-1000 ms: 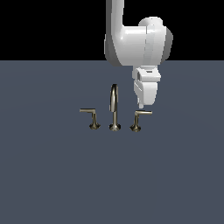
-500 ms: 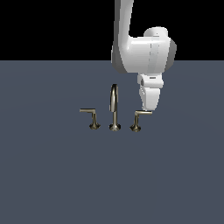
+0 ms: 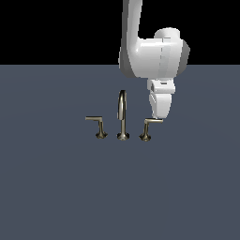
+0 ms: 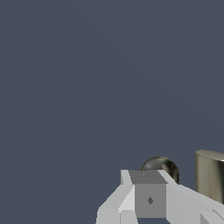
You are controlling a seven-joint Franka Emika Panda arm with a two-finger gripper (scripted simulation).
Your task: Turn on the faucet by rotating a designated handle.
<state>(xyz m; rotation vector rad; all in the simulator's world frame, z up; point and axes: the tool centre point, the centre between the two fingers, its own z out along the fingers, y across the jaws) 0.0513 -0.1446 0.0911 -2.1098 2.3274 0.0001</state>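
On a flat, dark blue-grey floor (image 3: pixel 56 187) under a black backdrop stood the faucet (image 3: pixel 123 121), a small brass-grey set of 3 pieces in a row. In the exterior view, a tall thin arched spout (image 3: pixel 122 112) rose in the middle, with 1 short L-shaped lever on a flared base at each side. The twin lever (image 3: pixel 97 125) stood on the exterior view's left, its arm jutting toward that left side. The handle (image 3: pixel 148 127) stood on the exterior view's right of the spout, its arm reaching toward the right. A white robot arm (image 3: pixel 152 54) came down from the upper edge of the frame, bulky at the wrist and narrowing below. Its gripper (image 3: pixel 159 117) pointed downward, with its tip right at the outer end of the handle's arm; whether it actually touched the metal could not be made out. The wrist view showed pale grey gripper parts (image 4: pixel 148 199) low in the frame, with a rounded brass-grey piece (image 4: pixel 168 166) just behind them and a brass-grey cylinder (image 4: pixel 210 175) near the picture's edge; which parts of the faucet these were could not be told. Whether the pincer was open or closed could not be told from either view.
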